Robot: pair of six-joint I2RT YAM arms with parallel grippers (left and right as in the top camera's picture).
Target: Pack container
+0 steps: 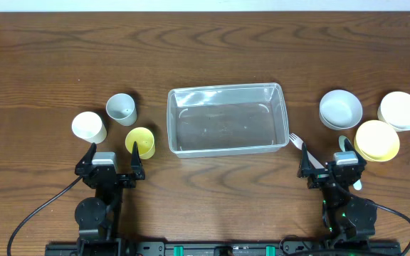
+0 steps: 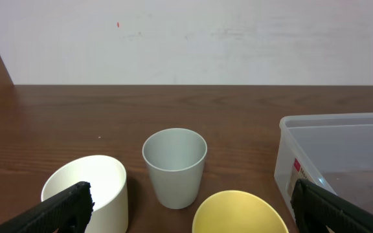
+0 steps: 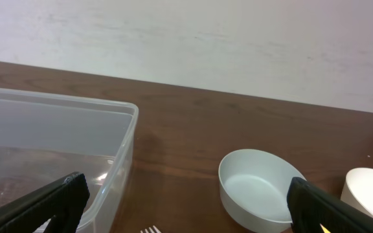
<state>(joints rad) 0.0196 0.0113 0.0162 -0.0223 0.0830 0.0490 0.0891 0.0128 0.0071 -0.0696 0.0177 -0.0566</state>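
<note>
The container (image 1: 226,89) rests on a dark wooden table (image 1: 212,43); white wall (image 2: 238,39) beyond.

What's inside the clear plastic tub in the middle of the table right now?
Nothing: the clear rectangular plastic tub looks empty, brown wooden table showing through its floor. No part of its inside is covered.

In the left wrist view the container (image 2: 332,120) runs off the right edge, and the bottom edge cuts the yellow cup (image 2: 238,210). From overhead, the fork (image 1: 295,140) shows its tines and most of its handle; only the handle's end disappears under the right gripper (image 1: 326,160).
</note>
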